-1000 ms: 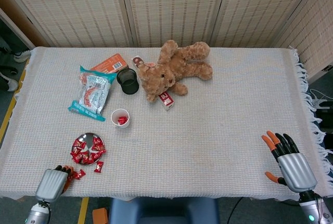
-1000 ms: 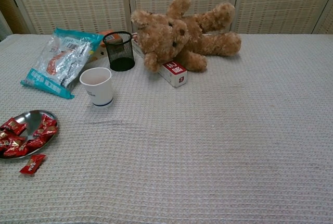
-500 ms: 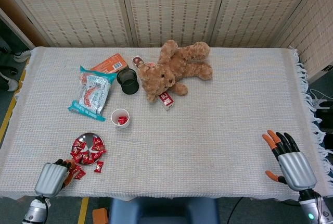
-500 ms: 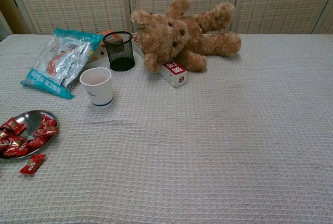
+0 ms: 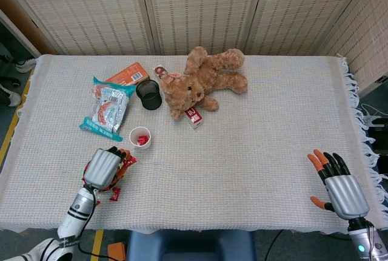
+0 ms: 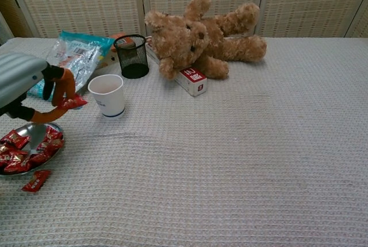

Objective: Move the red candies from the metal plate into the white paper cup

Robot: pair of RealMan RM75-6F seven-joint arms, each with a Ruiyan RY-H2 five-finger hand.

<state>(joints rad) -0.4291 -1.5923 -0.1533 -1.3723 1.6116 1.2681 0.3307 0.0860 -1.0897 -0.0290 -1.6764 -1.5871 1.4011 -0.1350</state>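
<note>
One red candy pinched in left hand above metal plate; right hand spread, near table edge.

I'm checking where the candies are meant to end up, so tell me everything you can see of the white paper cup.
The white paper cup stands upright on the woven table cloth, its mouth open. It is plain white with a dark blue band near the base. The head view shows at least one red candy already inside. It stands in front of the black mesh pot, beside the snack bag. Nothing touches it; the left hand, pinching a red candy, hovers just to its left.
</note>
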